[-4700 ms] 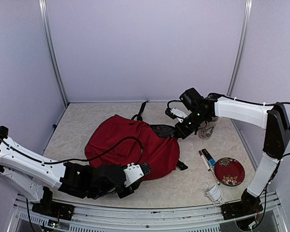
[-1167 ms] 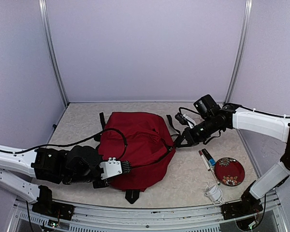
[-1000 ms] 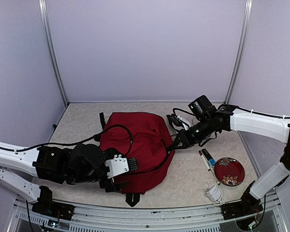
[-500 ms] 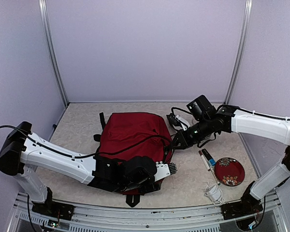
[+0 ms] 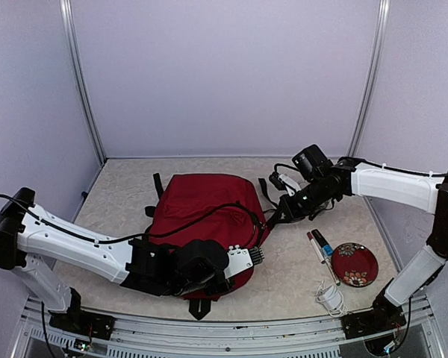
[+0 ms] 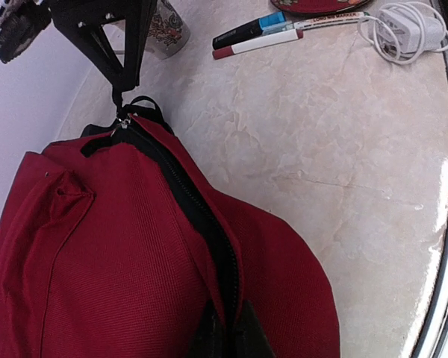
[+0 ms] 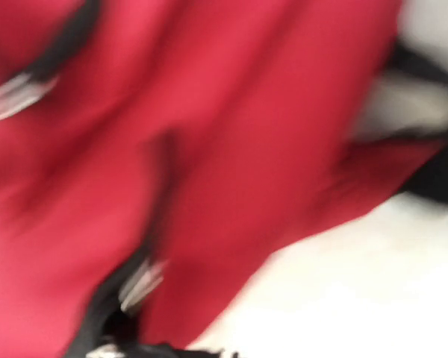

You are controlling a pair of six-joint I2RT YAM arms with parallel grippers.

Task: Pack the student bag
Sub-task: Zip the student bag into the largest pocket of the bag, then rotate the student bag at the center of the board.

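Observation:
The student bag (image 5: pixel 201 212) is a large dark-red backpack lying in the middle of the table. Its black zipper (image 6: pixel 181 195) runs along the top seam. My left gripper (image 5: pixel 233 273) is at the bag's near right edge. Its jaws (image 6: pixel 228 337) are shut on a fold of red fabric beside the zipper. My right gripper (image 5: pixel 273 218) is at the bag's far right end, shut on the zipper pull (image 6: pixel 122 119), and the left wrist view shows it (image 6: pixel 119 83) reaching down from above. The right wrist view is blurred, showing red fabric (image 7: pixel 231 149), black straps, silver pulls and the white table.
Two markers (image 5: pixel 319 245) (image 6: pixel 257 37), a red patterned plate (image 5: pixel 355 263) and a white charger with its cord (image 5: pixel 330 298) (image 6: pixel 405 30) lie right of the bag. A patterned cup (image 6: pixel 169 28) stands behind the right gripper. Black straps (image 5: pixel 157 186) trail from the bag's far side.
My left gripper's jaws have closed on the bag's fabric beside the zipper, and the arm moved slightly to the right. The right gripper, still shut, shifted a little toward the near side.

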